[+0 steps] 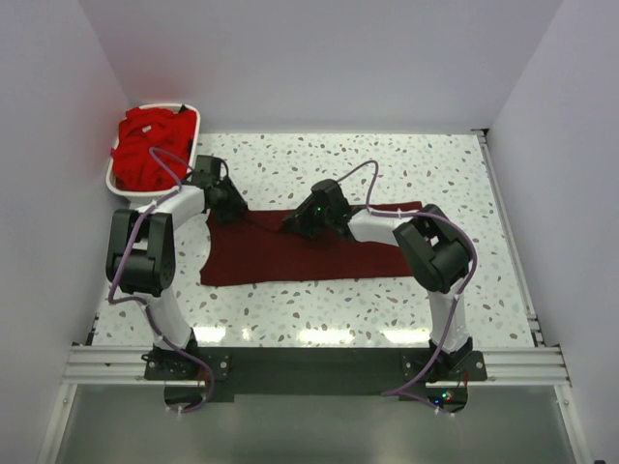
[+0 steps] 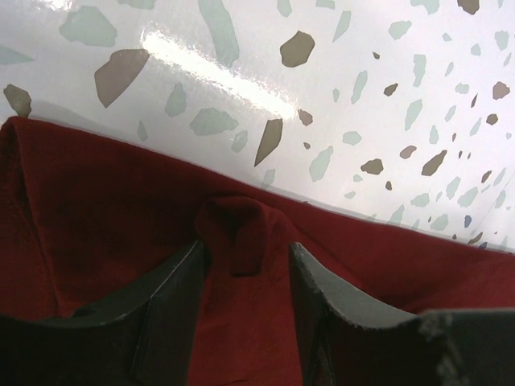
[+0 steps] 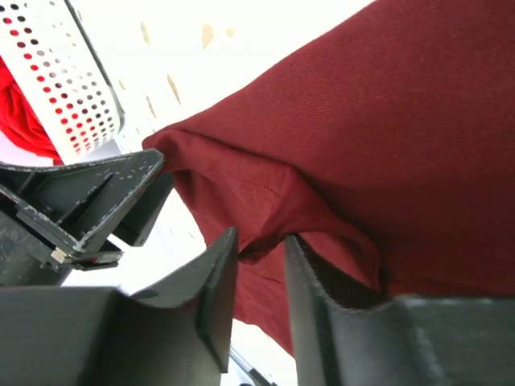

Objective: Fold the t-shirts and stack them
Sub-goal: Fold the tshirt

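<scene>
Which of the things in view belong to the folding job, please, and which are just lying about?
Job:
maroon t-shirt
red t-shirts

Just lying about:
white basket, holding the red ones
speckled table

No readable text, labels, brands or numbers in any view. Maroon t-shirt [image 1: 290,256], white basket [image 3: 60,76] and speckled desk [image 1: 387,164] carry no legible marks.
</scene>
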